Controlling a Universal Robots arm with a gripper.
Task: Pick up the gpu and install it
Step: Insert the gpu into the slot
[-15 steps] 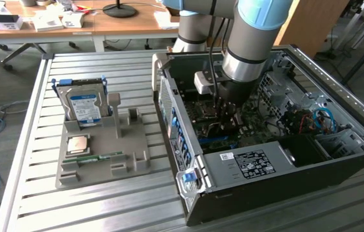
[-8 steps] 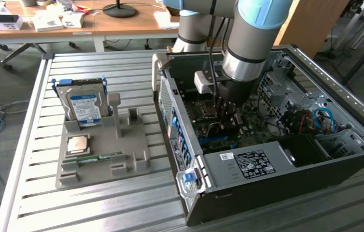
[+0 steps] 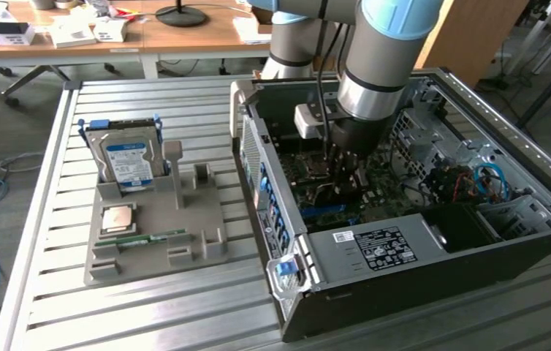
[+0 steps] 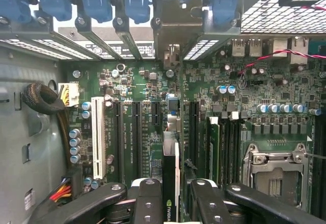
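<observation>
The gripper [image 4: 175, 191] is clamping the gpu [image 4: 170, 152] by its edge and is holding it upright at the slots of the motherboard [image 4: 244, 89] inside the open computer case [image 3: 373, 252].

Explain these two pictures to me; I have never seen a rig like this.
The machine is a robot arm, a jointed metal limb with a gripper at its end. One picture comes from a camera standing off the arm. It shows the arm reaching down into an open computer case on a slatted metal table. At that view's left, a grey holder carries a blue-labelled hard drive, a square chip and a green memory stick. The other picture comes from a camera on the wrist, looking at the green motherboard. There the gripper is closed on the gpu, a thin card seen edge-on, standing over the slots.
</observation>
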